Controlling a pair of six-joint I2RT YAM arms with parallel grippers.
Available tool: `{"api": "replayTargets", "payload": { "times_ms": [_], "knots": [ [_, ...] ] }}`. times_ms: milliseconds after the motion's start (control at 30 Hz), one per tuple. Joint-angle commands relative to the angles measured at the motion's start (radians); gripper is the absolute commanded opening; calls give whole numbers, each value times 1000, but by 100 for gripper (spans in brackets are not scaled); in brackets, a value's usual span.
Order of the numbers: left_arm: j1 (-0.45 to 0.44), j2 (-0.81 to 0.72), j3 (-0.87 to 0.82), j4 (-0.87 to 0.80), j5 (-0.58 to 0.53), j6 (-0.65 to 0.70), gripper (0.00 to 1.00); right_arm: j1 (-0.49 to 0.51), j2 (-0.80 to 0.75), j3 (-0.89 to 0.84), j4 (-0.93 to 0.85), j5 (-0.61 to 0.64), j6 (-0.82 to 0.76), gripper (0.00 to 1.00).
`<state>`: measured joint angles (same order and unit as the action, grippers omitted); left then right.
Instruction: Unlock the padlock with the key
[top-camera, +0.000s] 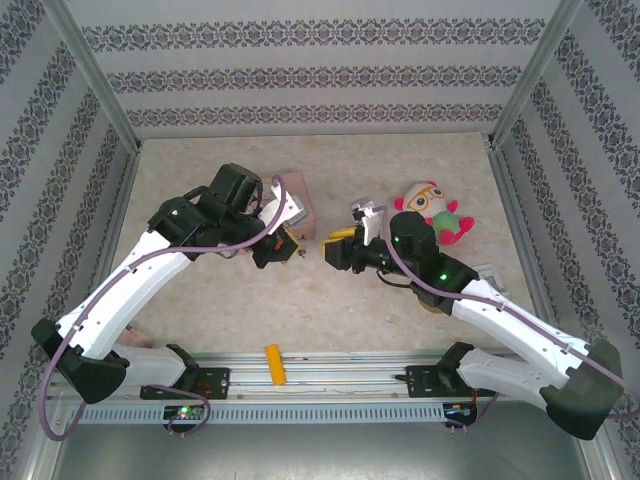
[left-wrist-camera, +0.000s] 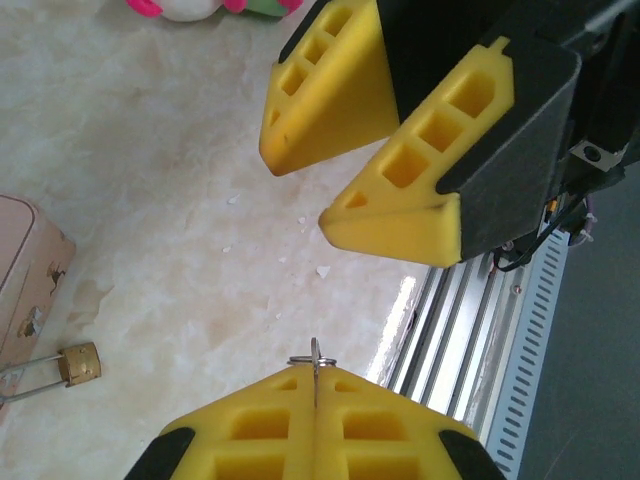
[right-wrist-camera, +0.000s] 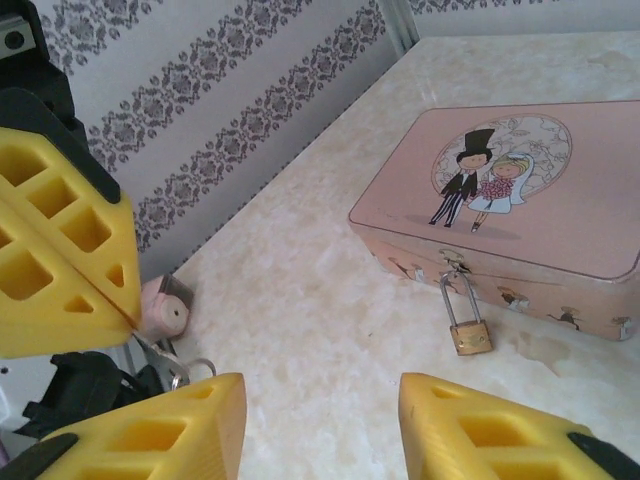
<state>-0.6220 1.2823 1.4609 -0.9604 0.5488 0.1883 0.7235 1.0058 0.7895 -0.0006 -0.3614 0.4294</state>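
yellow fingers (left-wrist-camera: 250, 430) of the left gripper (left-wrist-camera: 315, 390) are clenched flat together on the key (left-wrist-camera: 315, 352). only its thin grey edge and a small ring stand proud of the seam. right gripper (right-wrist-camera: 320, 400) is released, jaws wide with nothing between them. in the left wrist view it faces the left one, tip toward tip, close but apart.

padlock (right-wrist-camera: 468, 335) lies on the table (right-wrist-camera: 330, 300) against the front wall of the pink tin (right-wrist-camera: 520, 200). its shackle is closed and hooked through the tin's hasp (right-wrist-camera: 452, 262).

we judge the step in hand to be after the key pickup and before insertion. the key is well apart from the lock, off to one side of the tin. which end of the key pokes out we cannot tell.

next move, as we see it: the open right gripper steadies the brass body, or takes the key for a better hold. then the blade must be lined up with the keyway, which needs fine alignment.

pose, top view: left arm (top-camera: 130, 290) and right arm (top-camera: 500, 310) both stretch diagonally inward, wrists meeting just in front of the tin.
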Motion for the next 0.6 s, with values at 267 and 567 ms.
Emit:
{"api": "replayTargets", "payload": {
  "times_ms": [267, 567],
  "knots": [
    [5, -75, -69, 129, 99, 15, 0, 1, 11, -32, 236, -213, 82, 41],
    [29, -81, -75, 144, 124, -6, 0, 27, 74, -5, 263, -280, 80, 43]
  ]
}}
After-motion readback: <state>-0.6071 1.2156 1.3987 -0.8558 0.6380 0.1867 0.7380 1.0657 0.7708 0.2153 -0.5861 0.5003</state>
